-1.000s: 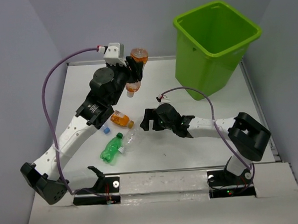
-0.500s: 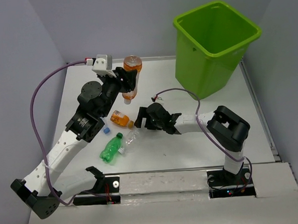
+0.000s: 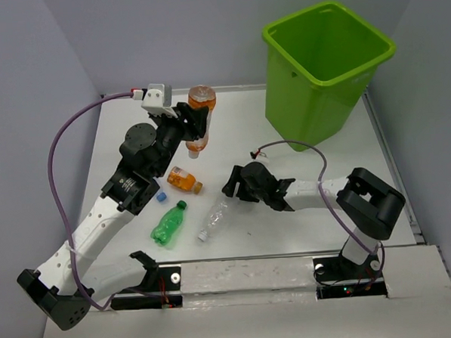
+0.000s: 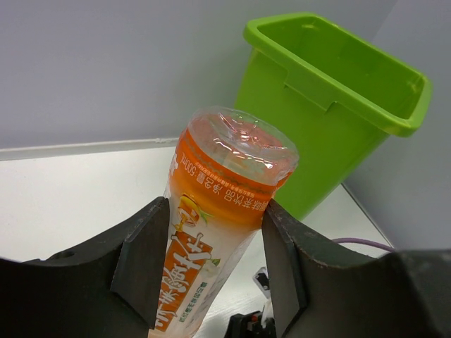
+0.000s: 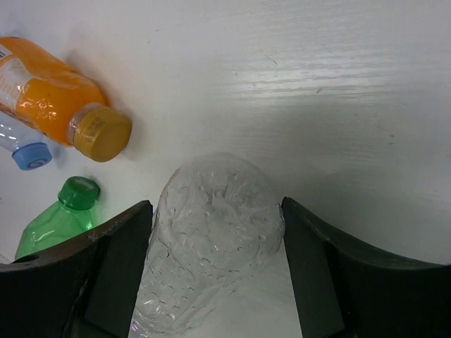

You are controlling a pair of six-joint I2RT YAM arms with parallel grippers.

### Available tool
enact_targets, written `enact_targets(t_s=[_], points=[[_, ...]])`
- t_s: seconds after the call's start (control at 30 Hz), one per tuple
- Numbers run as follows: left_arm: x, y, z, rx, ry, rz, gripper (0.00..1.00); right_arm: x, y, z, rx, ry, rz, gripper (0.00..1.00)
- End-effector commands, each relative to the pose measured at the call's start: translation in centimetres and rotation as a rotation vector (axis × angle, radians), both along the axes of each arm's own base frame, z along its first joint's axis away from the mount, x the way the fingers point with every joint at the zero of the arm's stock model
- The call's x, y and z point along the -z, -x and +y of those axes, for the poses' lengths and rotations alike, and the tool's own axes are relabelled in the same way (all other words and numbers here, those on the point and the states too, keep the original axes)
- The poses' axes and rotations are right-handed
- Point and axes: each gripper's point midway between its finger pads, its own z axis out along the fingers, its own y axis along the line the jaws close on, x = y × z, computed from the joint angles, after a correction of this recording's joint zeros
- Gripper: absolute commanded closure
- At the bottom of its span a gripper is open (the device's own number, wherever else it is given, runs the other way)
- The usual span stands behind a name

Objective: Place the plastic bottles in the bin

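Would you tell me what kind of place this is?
Probably a robotics lab test cell: two arms bolted to a white table, plain grey walls around it, a green bin.

A white table (image 3: 244, 236) stands between plain grey-lavender walls (image 3: 24, 73).

Robot lab cell: white table (image 3: 252, 239) boxed by plain grey walls (image 3: 128, 38)

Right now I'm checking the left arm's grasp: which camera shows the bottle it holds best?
Left wrist: the orange-labelled bottle fills the frame, clamped between both fingers, with its label readable. Top external shows it small and from above, partly hidden by those fingers. Right wrist does not show it at all.
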Motion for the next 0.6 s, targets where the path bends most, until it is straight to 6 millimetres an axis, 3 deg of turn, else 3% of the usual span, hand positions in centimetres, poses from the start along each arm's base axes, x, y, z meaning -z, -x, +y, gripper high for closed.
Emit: enact_targets(t_s=[0.0, 0.03, 0.2, 0.23, 0.33, 0.37, 0.4, 0.43, 0.47, 0.5, 0.53, 0.57], points=[[-1.7, 0.0, -0.2, 0.002, 0.056, -0.053, 0.68, -3.6, -0.9, -2.3, 0.043, -0.009, -0.118, 0.67], [-1.6, -0.1, -0.1, -0.001, 0.055, -0.051, 0.68, -4.5, -0.9, -2.6, 0.046, -0.012, -0.144, 0.67], [-2.1, -0.1, 0.1, -0.01, 0.066, -0.064, 0.68, -13.2, -0.5, -4.8, 0.011, -0.034, -0.357, 0.7], [-2.6, -0.1, 0.1, -0.008, 0.074, -0.072, 0.68, -17.4, -0.5, -5.9, 0.019, -0.04, -0.448, 0.7], [-4.3, 0.5, -0.1, 0.02, 0.117, -0.094, 0.68, -23.9, -0.8, -8.5, 0.073, -0.027, -0.591, 0.7], [-4.9, 0.8, -0.2, 0.036, 0.133, -0.102, 0.68, -28.2, -0.8, -10.2, 0.114, -0.018, -0.685, 0.7], [-6.5, 1.6, -0.4, 0.07, 0.167, -0.127, 0.68, -30.3, -1.3, -11.8, 0.163, -0.001, -0.731, 0.7], [-7.5, 2.0, -0.4, 0.085, 0.189, -0.147, 0.68, -34.1, -1.4, -13.9, 0.227, 0.013, -0.812, 0.7], [-8.2, 2.3, -0.3, 0.094, 0.203, -0.157, 0.69, -34.3, -1.8, -14.9, 0.244, 0.048, -0.828, 0.7], [-9.8, 2.9, -0.3, 0.113, 0.228, -0.187, 0.69, -38.0, -2.2, -16.9, 0.308, 0.031, -0.884, 0.7], [-10.7, 3.3, -0.2, 0.124, 0.245, -0.206, 0.69, -39.8, -2.3, -18.0, 0.328, 0.053, -0.925, 0.7], [-11.6, 3.5, -0.1, 0.132, 0.26, -0.225, 0.69, -43.2, -2.3, -19.2, 0.37, 0.034, -0.978, 0.7]])
